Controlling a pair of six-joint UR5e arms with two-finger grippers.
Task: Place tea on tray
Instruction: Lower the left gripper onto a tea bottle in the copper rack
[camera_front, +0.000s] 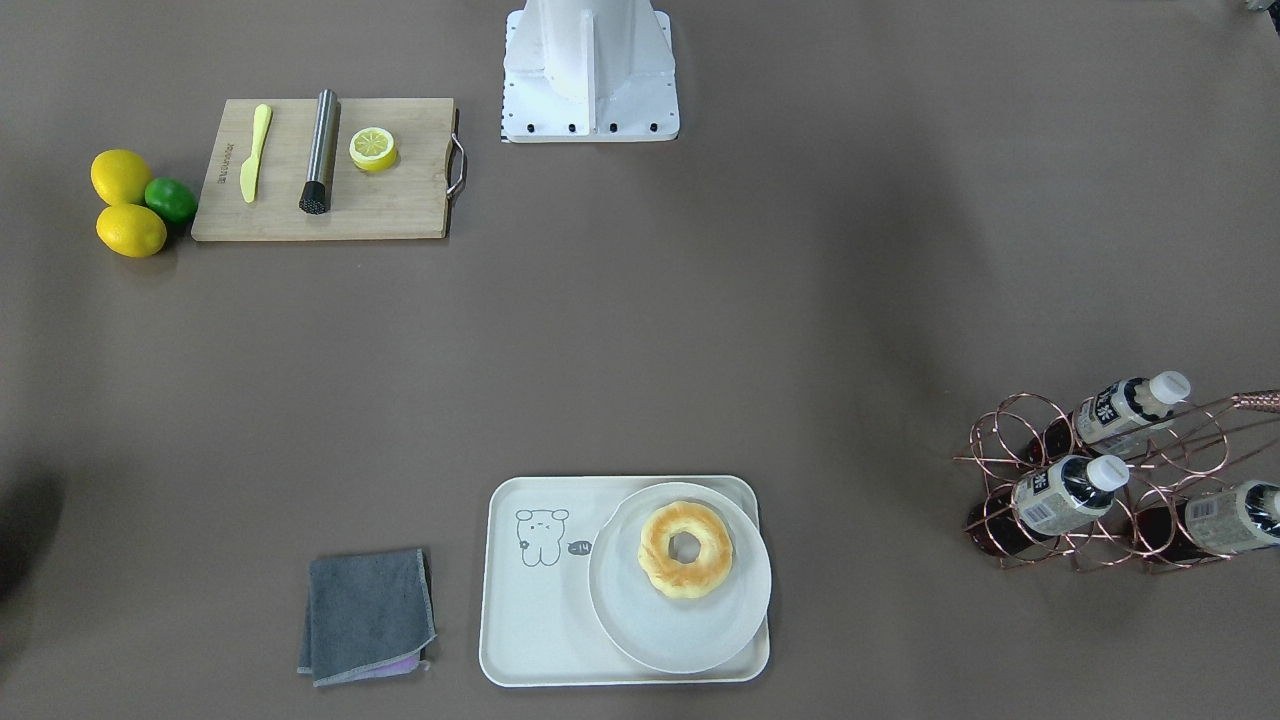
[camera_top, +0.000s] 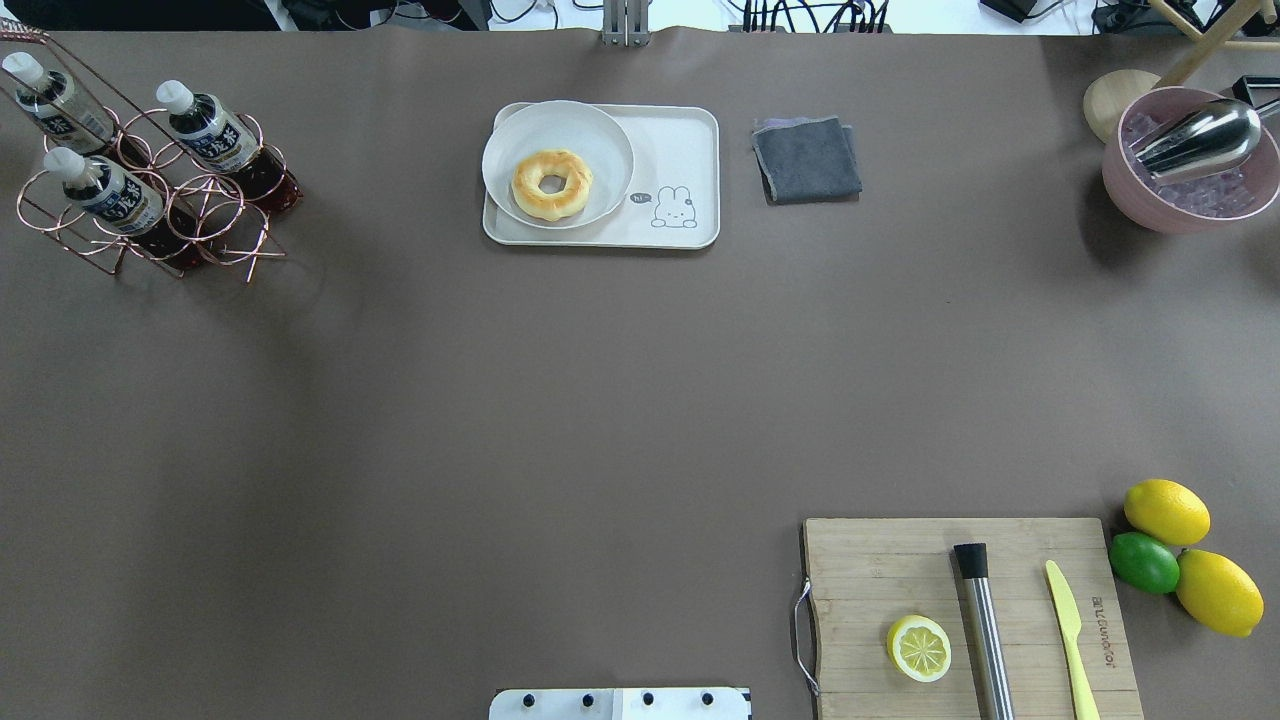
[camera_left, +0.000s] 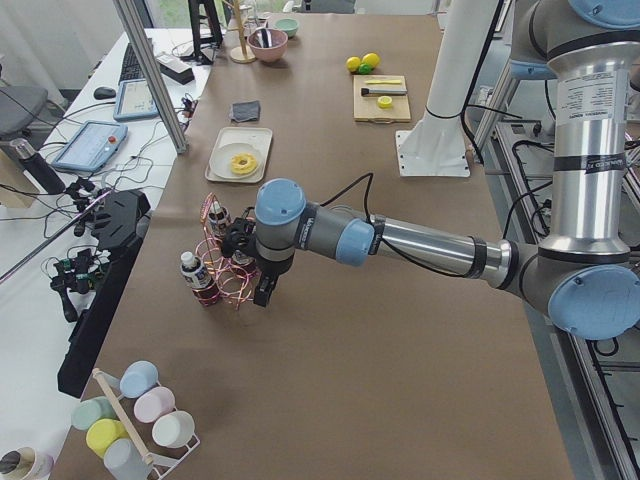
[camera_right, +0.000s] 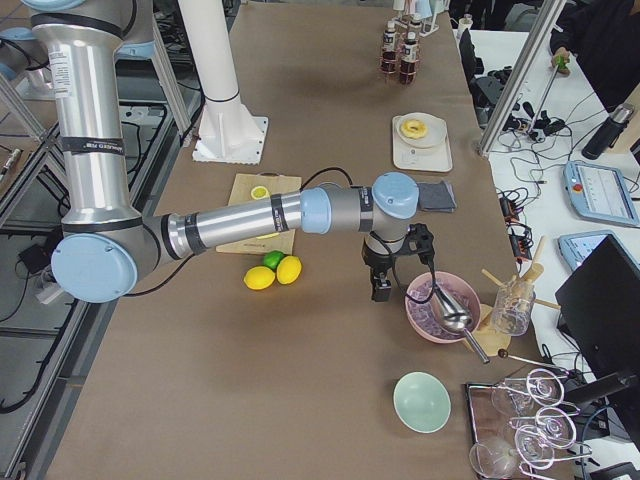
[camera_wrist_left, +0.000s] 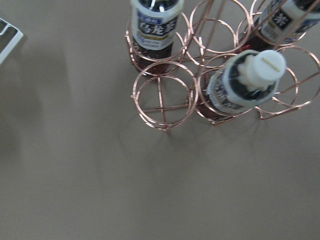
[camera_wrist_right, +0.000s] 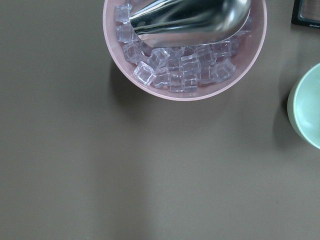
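Three tea bottles with white caps stand upright in a copper wire rack at the far left of the table; the left wrist view looks down on them. The cream tray with the cartoon sits at the far middle and carries a round white plate with a donut. My left gripper hangs just beside the rack, seen only in the exterior left view. My right gripper hangs beside the pink ice bowl. The right one is open; I cannot tell whether the left one is open or shut.
A grey cloth lies right of the tray. A wooden cutting board holds a half lemon, a metal muddler and a yellow knife, with two lemons and a lime beside it. A green bowl stands near the ice bowl.
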